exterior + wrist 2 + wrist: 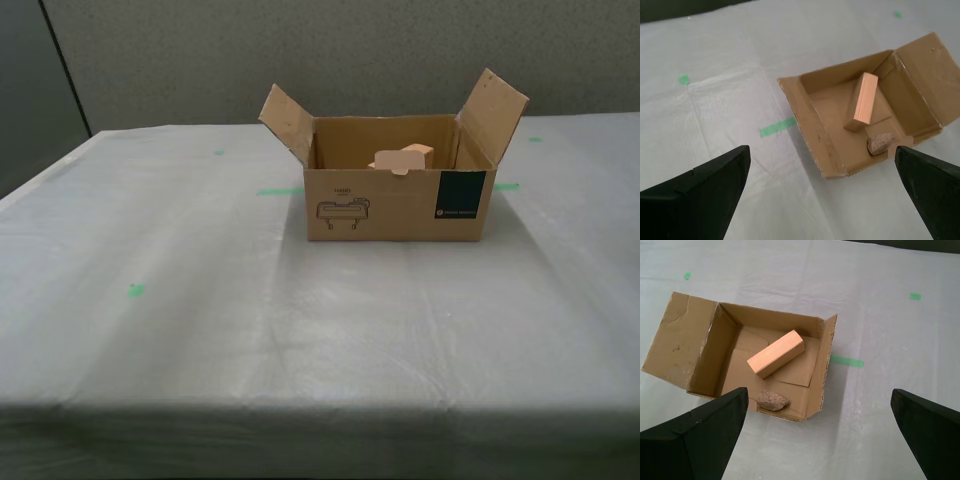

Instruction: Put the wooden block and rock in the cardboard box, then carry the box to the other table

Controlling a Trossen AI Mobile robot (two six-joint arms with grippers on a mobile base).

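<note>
My first pincer hangs above the counter with its jaws spread wide and nothing between them; my second pincer hangs likewise, jaws wide and empty. Neither arm shows in the exterior view.

The counter has a whitish, slightly wrinkled sheet for a top. Going from the exterior view's left: a small green tape mark lies on the bare sheet toward the near edge, then a longer green tape strip lies just beside the cardboard box. The box stands toward the counter's far edge, well clear of the near edge, with its side flaps open and angled outward and its dark teal label facing the camera. Inside, the wooden block lies tilted on the box floor, one end raised on a folded bottom flap. The rock rests on the box floor near the block, close against one long wall.
</note>
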